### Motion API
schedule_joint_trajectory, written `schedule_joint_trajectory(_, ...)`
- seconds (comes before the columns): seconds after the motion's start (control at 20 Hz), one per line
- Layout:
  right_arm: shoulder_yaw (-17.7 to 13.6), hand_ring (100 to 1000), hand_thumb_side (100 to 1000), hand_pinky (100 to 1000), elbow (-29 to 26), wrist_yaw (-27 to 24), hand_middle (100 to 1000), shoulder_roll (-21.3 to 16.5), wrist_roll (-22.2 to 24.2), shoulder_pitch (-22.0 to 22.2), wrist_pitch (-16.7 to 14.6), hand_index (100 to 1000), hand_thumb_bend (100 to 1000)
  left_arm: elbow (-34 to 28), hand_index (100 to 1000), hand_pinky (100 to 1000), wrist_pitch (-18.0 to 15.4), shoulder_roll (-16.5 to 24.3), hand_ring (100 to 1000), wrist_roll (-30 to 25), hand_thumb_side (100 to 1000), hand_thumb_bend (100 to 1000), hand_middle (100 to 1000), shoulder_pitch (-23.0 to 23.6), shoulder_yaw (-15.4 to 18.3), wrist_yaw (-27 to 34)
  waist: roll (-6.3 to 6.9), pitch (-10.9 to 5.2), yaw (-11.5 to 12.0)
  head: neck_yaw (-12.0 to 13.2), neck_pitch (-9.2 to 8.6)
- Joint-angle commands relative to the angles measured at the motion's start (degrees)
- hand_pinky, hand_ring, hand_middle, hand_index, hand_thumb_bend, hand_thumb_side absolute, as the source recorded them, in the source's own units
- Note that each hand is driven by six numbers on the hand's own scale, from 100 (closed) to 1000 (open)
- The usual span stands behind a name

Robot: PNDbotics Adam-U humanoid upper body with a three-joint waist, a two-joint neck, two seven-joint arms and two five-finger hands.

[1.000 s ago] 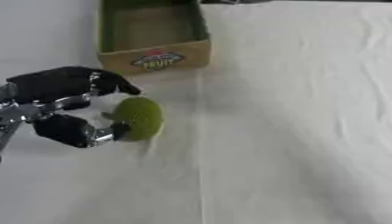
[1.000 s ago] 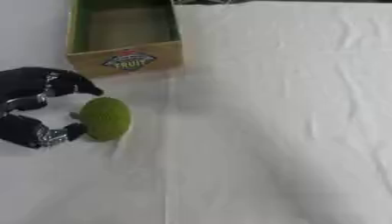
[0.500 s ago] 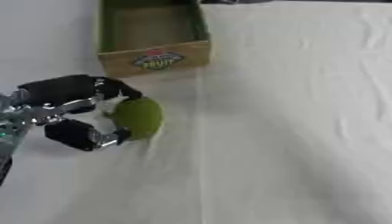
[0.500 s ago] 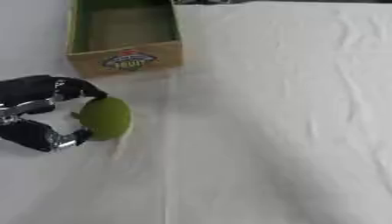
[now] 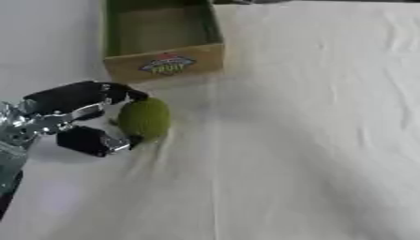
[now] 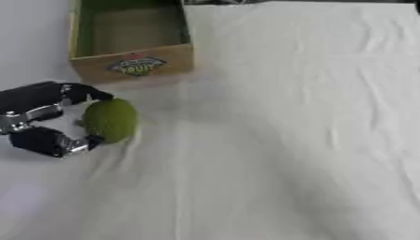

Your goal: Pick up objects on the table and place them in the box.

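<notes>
A green, rough-skinned oval fruit [image 5: 145, 119] lies on the white tablecloth, a little in front of the box. My left hand [image 5: 72, 117] comes in from the left edge and is curled round it, black fingers [image 5: 115, 92] over the fruit's far side and the thumb [image 5: 92, 141] against its near side. An open cardboard box [image 5: 167, 63] with a green inside and a "FRUIT" label on its front wall stands at the back left; nothing shows inside it. My right hand is in no view.
The white cloth [image 6: 295, 122] covers the table to the right of the fruit, with soft wrinkles. Dark shapes show along the far edge behind the box.
The thumb is still against the fruit's near side, and the fruit has shifted slightly towards the box. The box has not moved.
</notes>
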Motion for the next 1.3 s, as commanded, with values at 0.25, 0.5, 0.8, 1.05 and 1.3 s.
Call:
schedule_joint_trajectory(0.25, -0.2, 637, 470, 815, -0.9, -0.6, 601, -0.7, 0.5, -0.4, 0.0, 748, 100, 1.7, 953, 819, -1.7, -0.4, 902, 1.3, 554, 353, 800, -1.2, -0.3, -3.4, 0.11, -1.08, -0.3, 0.2, -0.36)
schedule_joint_trajectory(0.5, -0.2, 638, 470, 816, -0.9, -0.7, 601, -0.5, 0.6, -0.4, 0.0, 749, 100, 2.8, 923, 741, -0.7, -1.1, 859, 2.0, 478, 259, 755, -1.5, -0.2, -3.6, 0.11, -1.01, -0.5, 0.4, -0.40)
schedule_joint_trajectory(0.8, -0.1, 639, 470, 818, -0.9, -0.9, 601, -0.3, 0.8, -0.2, 0.1, 749, 100, 3.0, 895, 627, 2.0, -1.3, 782, 4.2, 398, 122, 671, -1.7, -0.1, -4.0, 0.09, -0.98, -0.5, 0.4, -0.48)
schedule_joint_trajectory(1.05, 0.0, 640, 470, 819, -0.9, -1.0, 601, -0.2, 1.0, 0.0, 0.2, 750, 100, 2.9, 871, 538, 3.7, -1.3, 718, 5.3, 366, 100, 603, -1.8, -0.2, -3.1, 0.09, -1.03, -0.4, 0.4, -0.55)
schedule_joint_trajectory(1.3, 0.1, 640, 470, 819, -0.9, -1.1, 601, -0.2, 1.2, 0.1, 0.3, 750, 100, 2.5, 784, 418, 4.6, -1.1, 623, 7.0, 100, 100, 527, -1.9, 0.0, -2.8, 0.15, -1.15, -0.4, 0.4, -0.63)
